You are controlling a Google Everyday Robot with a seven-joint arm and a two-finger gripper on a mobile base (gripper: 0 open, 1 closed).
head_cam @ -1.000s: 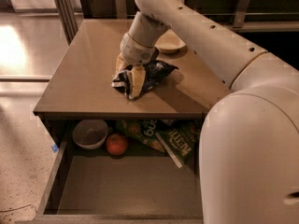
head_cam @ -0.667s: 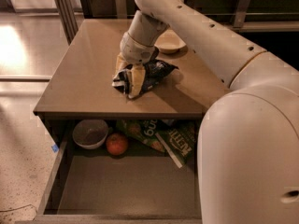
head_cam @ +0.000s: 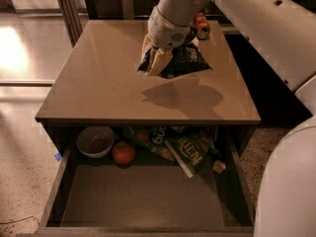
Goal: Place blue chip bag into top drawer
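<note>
We see the robot's white arm (head_cam: 256, 23) reaching in from the upper right, its bulk filling the right edge of the scene. Under it stands the table (head_cam: 98, 78). Its left half and its whole near strip up to the front edge lie bare.

Below the front edge the top drawer (head_cam: 143, 196) is pulled out toward us. The near part of its flat floor is free from the left wall to the right wall, and all its contents crowd the far end, partly tucked under the tabletop.

The gripper (head_cam: 153, 65) hangs over the far middle of the table, its pale fingers (head_cam: 159, 59) closed on the left end of the blue chip bag (head_cam: 186, 59). The bag looks raised off the surface and casts a shadow (head_cam: 182, 97) nearer to us.

At the drawer's far end two green chip bags (head_cam: 190, 149) overlap toward the right. A bowl (head_cam: 95, 141) sits far left, with a red fruit (head_cam: 123, 152) just beside it on the right.

A red can (head_cam: 200, 26) lies at the table's far edge, behind the bag.
</note>
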